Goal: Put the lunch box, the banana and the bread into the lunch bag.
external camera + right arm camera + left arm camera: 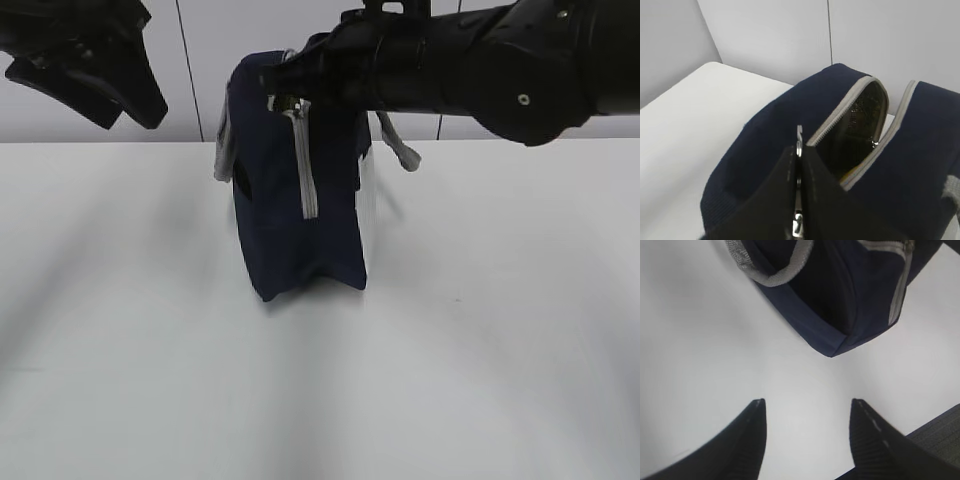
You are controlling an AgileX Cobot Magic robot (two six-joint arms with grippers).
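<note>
A white counter (480, 350) fills the lower part of the exterior view, smooth and matte, with soft grey shadows lying across it. Behind it stands a pale grey wall (200, 70) of flat panels, split by thin dark vertical seams. In the left wrist view a dark ribbed surface (940, 427) shows at the lower right, beyond the counter's edge.

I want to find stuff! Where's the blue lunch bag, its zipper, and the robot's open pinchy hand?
lunch bag (270, 210), exterior view, navy side panel.
zipper (840, 116), right wrist view, grey edge along the opening.
left end effector (807, 435), left wrist view, midway between its spread fingertips.
</note>
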